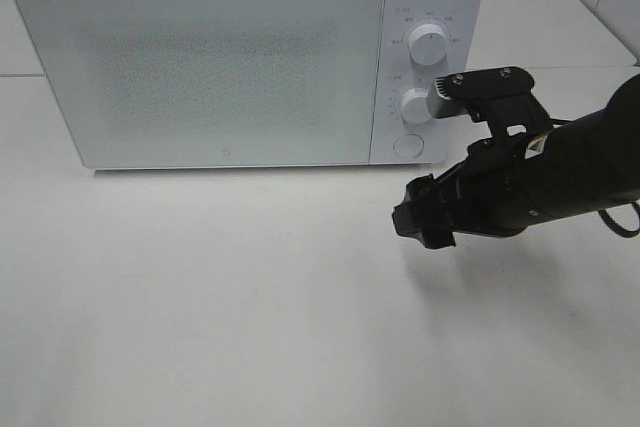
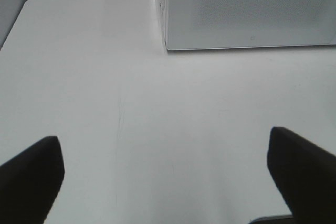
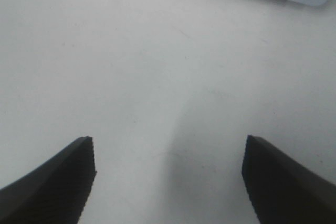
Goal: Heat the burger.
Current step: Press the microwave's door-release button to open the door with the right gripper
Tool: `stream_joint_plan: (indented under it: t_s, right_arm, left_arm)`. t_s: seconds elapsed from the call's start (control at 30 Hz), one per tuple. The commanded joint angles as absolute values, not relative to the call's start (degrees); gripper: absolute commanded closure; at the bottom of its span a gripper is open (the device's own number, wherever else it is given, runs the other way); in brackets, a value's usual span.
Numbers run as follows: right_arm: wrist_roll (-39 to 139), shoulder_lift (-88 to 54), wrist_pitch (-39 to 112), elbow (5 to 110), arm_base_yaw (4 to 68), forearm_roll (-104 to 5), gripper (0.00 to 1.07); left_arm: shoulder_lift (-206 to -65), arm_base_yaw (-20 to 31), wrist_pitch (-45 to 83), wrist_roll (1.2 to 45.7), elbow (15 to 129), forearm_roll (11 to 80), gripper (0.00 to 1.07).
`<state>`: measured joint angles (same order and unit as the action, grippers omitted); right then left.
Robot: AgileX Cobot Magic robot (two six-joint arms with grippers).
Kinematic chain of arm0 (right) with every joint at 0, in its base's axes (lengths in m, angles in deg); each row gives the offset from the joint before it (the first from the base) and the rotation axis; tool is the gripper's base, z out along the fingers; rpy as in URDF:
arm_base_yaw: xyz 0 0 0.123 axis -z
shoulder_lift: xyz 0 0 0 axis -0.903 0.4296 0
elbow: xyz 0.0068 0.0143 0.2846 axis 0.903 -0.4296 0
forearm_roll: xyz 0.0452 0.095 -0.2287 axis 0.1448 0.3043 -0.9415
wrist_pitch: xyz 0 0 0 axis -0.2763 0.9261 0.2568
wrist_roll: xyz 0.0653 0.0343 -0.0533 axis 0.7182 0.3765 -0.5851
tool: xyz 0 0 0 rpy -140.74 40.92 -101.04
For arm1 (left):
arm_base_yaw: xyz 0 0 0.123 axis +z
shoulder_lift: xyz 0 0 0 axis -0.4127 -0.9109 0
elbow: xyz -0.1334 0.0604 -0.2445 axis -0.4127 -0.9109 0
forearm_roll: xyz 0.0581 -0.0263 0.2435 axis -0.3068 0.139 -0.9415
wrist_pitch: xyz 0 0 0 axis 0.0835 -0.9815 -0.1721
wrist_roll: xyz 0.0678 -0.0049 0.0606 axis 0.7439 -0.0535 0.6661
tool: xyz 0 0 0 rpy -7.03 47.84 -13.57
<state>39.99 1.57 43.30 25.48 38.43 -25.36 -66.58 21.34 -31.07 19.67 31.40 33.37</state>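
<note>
Nearest lies the bare white counter (image 1: 250,297); the left gripper (image 2: 163,135) hangs over it with its dark fingers (image 2: 31,177) spread wide and nothing between them, and the lower front corner of the microwave (image 1: 200,57) shows beyond it; the right gripper (image 3: 168,142) reaches in from the right side, tilted down over the counter in front of the control panel, its ribbed fingers (image 3: 52,182) likewise wide apart and empty; behind it the white microwave stands on the counter with its frosted door (image 1: 210,67) closed; on the panel to the right of the door sit an upper knob (image 1: 429,43), a lower knob (image 1: 416,104) and, lowest, a round button (image 1: 407,145); the burger shows in none of the views, so where it is cannot be told.
</note>
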Motion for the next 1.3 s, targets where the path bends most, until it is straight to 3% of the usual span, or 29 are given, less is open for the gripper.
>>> stream_joint_plan:
  t_s: [0.03,0.43,1.3]
  right_arm:
    - [39.70,-1.29,50.35,25.88,40.32,-29.94,0.31]
    - [46.35,-10.17,77.63,31.15,41.18,-37.11,0.31]
    - [51.16,-37.85,96.36,30.41,41.18,-43.07,0.31]
  left_arm:
    - [-65.72,21.45,-31.12,19.67,31.11,33.20,0.09]
    - [-65.72,21.45,-31.12,19.67,31.11,33.20,0.09]
    - [-65.72,21.45,-31.12,19.67,31.11,33.20,0.09]
